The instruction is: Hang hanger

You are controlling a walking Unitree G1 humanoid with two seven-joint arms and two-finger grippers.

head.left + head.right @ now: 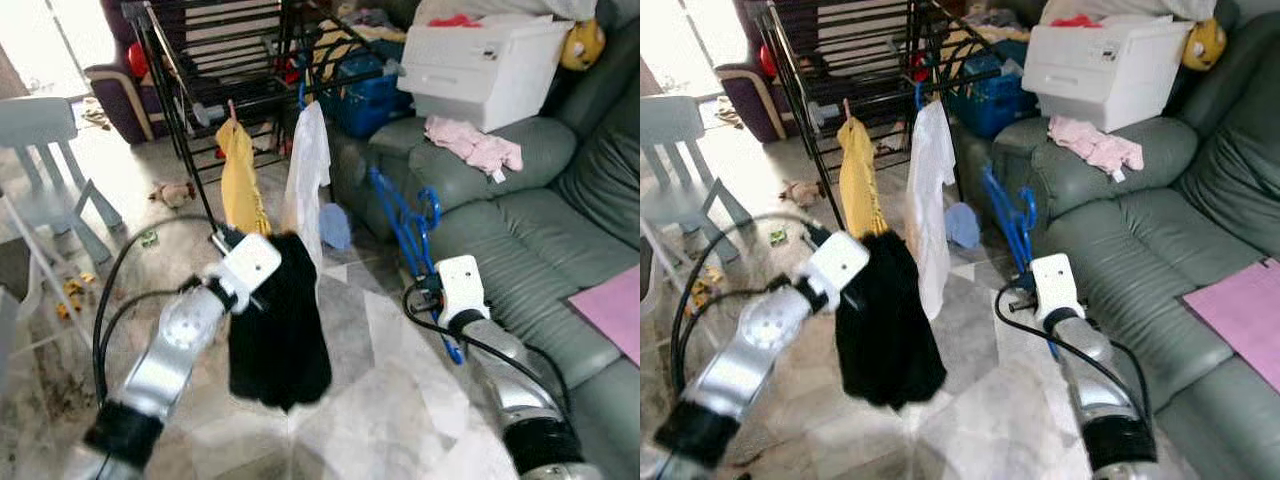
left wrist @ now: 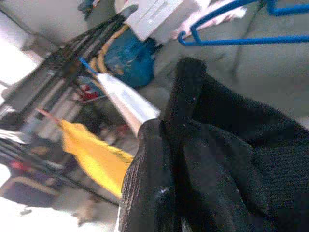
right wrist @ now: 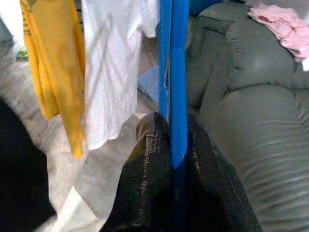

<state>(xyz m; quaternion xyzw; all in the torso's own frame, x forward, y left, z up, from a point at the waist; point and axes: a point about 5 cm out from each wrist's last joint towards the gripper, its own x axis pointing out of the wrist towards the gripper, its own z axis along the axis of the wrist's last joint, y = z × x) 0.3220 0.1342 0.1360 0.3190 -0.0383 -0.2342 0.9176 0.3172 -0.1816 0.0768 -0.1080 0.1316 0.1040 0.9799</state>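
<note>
My right gripper point(image 1: 432, 282) is shut on a blue plastic hanger point(image 1: 402, 215), which stands upright in front of the green sofa point(image 1: 520, 220). In the right wrist view the hanger point(image 3: 174, 72) runs straight up between the two black fingers point(image 3: 145, 183). My left gripper point(image 1: 262, 262) is shut on a black garment point(image 1: 280, 335) that hangs limp below it, over the floor. In the left wrist view the black cloth point(image 2: 231, 159) wraps over the fingers. The black drying rack point(image 1: 220, 60) stands behind, with a yellow garment point(image 1: 240, 180) and a white garment point(image 1: 308, 170) hanging on it.
A white box point(image 1: 480, 65) and a pink cloth point(image 1: 475, 145) lie on the sofa, with a pink sheet point(image 1: 610, 305) at the right. A pale blue child's chair point(image 1: 50, 150) stands at the left. Toys litter the tiled floor point(image 1: 370, 400).
</note>
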